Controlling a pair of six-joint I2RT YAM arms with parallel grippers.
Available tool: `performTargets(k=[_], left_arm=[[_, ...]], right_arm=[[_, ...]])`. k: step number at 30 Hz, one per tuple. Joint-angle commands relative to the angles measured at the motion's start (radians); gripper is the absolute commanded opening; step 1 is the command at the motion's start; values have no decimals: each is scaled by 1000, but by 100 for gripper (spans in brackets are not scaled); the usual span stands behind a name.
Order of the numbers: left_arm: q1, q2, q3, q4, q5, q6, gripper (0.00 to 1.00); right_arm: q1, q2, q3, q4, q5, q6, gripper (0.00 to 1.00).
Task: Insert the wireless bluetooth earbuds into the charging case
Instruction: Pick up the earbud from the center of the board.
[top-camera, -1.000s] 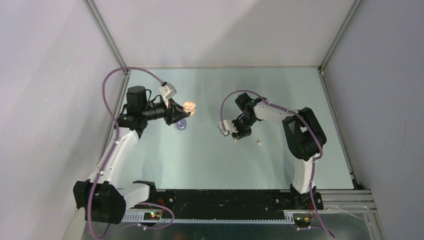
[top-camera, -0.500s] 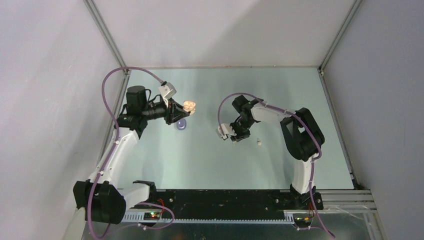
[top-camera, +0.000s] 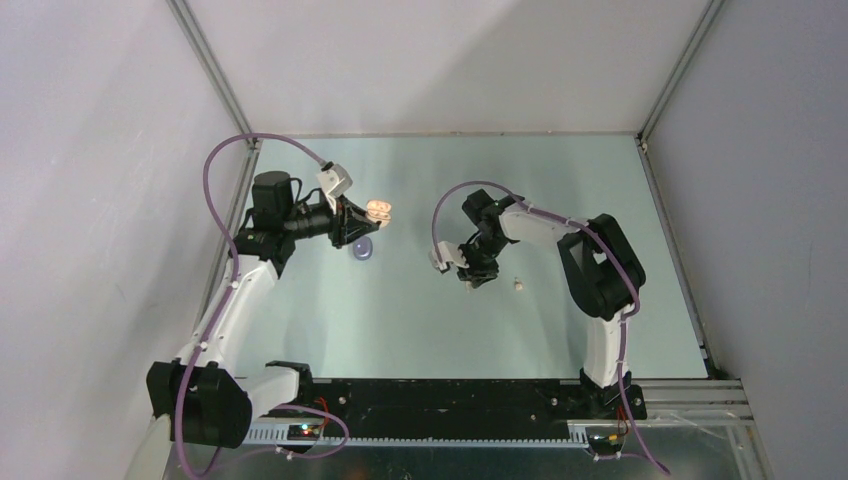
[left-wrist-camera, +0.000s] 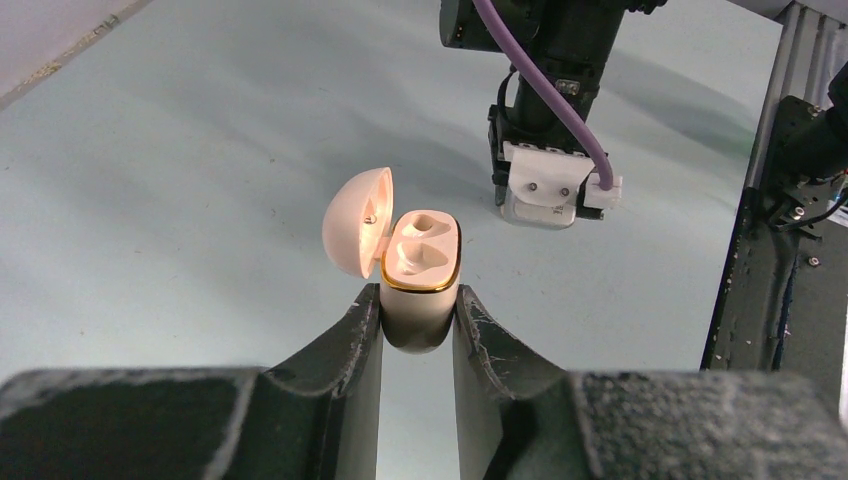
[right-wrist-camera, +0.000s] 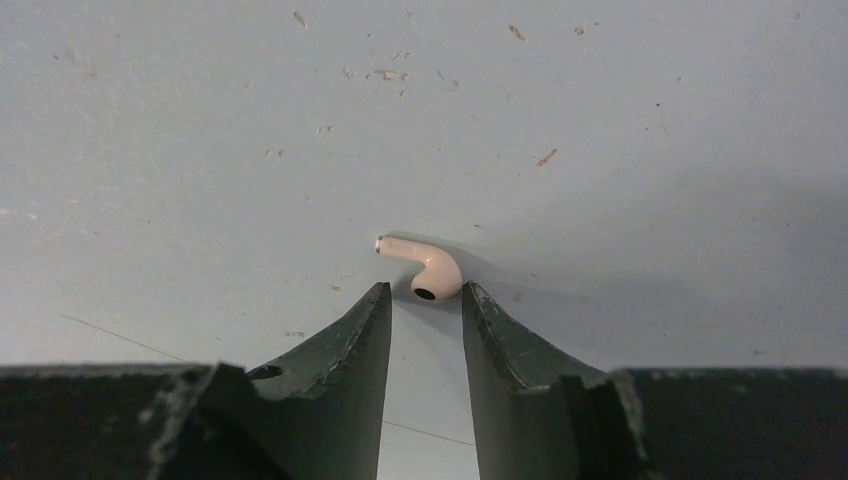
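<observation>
My left gripper (left-wrist-camera: 417, 300) is shut on the lower body of a pale pink charging case (left-wrist-camera: 421, 262) with a gold rim. Its lid (left-wrist-camera: 357, 221) is flipped open to the left and both sockets are empty. The gripper holds it above the table at the back left (top-camera: 378, 213). My right gripper (right-wrist-camera: 424, 290) is open, low over the table. A pale earbud (right-wrist-camera: 425, 262) lies on the table with its head right at the fingertips, not gripped. In the top view a white earbud (top-camera: 517, 284) lies just right of the right gripper (top-camera: 474, 276).
A small lavender object (top-camera: 364, 250) lies on the table under the left gripper. The right arm's wrist and its purple cable (left-wrist-camera: 545, 95) show ahead in the left wrist view. Grey walls with metal rails (top-camera: 440, 134) enclose the pale green table.
The right gripper has barely moved over the table. The left arm and the open case have stayed put.
</observation>
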Motion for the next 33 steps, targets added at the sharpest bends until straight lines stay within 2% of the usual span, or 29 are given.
performTargets(k=[1,6,14,33], left_arm=[[7,-29,-9,42,-3,-9,0],[7,-17,-16,69,-6,-26,0],[8,-7,-14,94,-12,-44,0],[8,-22,-33,100,-20,-39,0]], right_arm=[[-20,-49,-2,22,-63,160,38],[-33,-122,-104,146,-49,229,38],[-12,-126,-123,229,-35,265,38],[28,-93,-123,200,32,229,35]])
